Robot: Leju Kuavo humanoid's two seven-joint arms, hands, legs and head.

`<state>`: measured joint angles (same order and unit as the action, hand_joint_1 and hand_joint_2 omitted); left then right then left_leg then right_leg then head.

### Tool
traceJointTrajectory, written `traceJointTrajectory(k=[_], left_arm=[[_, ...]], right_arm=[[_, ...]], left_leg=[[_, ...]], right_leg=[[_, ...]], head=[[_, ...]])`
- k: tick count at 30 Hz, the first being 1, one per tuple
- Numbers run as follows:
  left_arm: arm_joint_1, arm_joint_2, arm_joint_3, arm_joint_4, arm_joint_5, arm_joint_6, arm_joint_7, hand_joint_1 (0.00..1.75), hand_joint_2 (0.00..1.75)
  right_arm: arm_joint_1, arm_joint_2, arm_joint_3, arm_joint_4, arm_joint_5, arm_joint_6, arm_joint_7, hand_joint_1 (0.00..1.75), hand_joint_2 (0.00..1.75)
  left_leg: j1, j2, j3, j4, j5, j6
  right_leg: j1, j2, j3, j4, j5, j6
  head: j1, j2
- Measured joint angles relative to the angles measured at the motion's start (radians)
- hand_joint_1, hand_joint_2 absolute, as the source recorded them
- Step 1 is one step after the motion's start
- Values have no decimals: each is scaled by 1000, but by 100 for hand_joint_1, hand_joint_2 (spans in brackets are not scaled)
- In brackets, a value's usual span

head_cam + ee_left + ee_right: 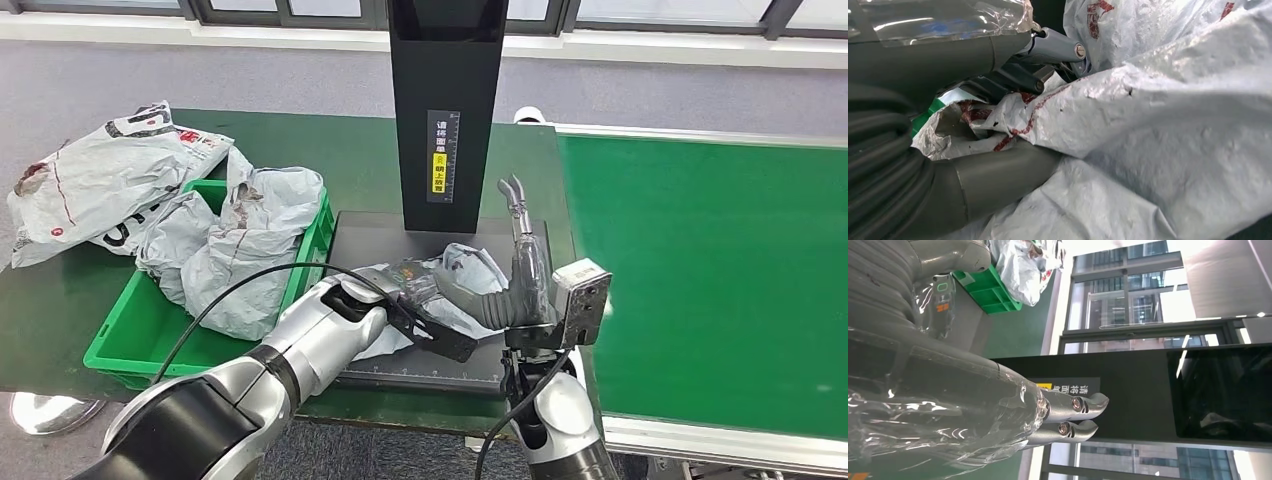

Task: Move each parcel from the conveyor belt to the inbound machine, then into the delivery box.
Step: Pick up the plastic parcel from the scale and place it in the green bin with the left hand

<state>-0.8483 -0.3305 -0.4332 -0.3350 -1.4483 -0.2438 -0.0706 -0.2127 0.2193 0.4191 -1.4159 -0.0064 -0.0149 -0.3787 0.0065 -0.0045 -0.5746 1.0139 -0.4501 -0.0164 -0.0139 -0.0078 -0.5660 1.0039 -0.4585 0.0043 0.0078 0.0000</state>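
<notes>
1. Fingers [1013, 175] of the left hand [425, 325] are curled around the crumpled grey parcel [455, 280]; the left wrist view shows the thumb below and darker fingers above, with bag film pinched between them – a hold, in my judgement.
2. Fingers [1075, 407] of the right hand [520, 260] point upward beside the parcel, lying straight and close together with nothing visible between them. Whether the palm presses the bag's side I cannot tell.
3. Parcel location: on the dark platform [365, 235] of the inbound machine [445, 100], just in front of its black column, between the two hands.
4. Delivery box [150, 335]: the green crate on the table [340, 150] to the robot's left, just beside the platform. It already holds several grey bags [240, 250], heaped above the rim.
5. One larger bag [95, 175] lies on the table behind the crate, partly overlapping it – whether it counts as delivered is unclear.
6. Conveyor belt [700, 250]: the visible green stretch on the right carries no parcel.
7. Progress, as a judgement: the belt-to-machine stage appears done for this parcel; the transfer into the crate is outstanding. With the crate well filled and the visible belt bare, the task looks far along, though parcels may lie out of frame
</notes>
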Motion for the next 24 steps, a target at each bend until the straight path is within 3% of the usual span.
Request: traceJointTrajectory(k=[4, 13, 16, 24], left_arm=[[2, 1, -5, 0, 5, 34, 21, 175, 175], [6, 47, 9, -70, 65, 232, 101, 175, 175], [29, 86, 35, -212, 53, 260, 161, 175, 175], [195, 234, 126, -796, -3, 273, 328, 175, 175]], right_arm=[[6, -6, -1, -4, -4, -12, -1, 0, 175], [72, -22, -30, -73, 12, -83, 2, 0, 175], [115, -26, -55, -117, 28, -112, 4, 0, 175], [195, -31, -112, -199, 59, -139, 21, 0, 175]], left_leg=[[0, 0, -1, 0, 0, 0], [0, 0, -10, 0, 4, -1], [0, 0, -14, 0, 4, -1], [0, 5, -19, -1, 3, -2]], right_leg=[[0, 0, -1, 0, 0, 0], [0, 1, -11, 1, 3, -1], [0, 2, -15, 1, 4, -1], [1, 7, -23, 2, 3, -2]], head=[[0, 0], [0, 0], [0, 0], [0, 0]])
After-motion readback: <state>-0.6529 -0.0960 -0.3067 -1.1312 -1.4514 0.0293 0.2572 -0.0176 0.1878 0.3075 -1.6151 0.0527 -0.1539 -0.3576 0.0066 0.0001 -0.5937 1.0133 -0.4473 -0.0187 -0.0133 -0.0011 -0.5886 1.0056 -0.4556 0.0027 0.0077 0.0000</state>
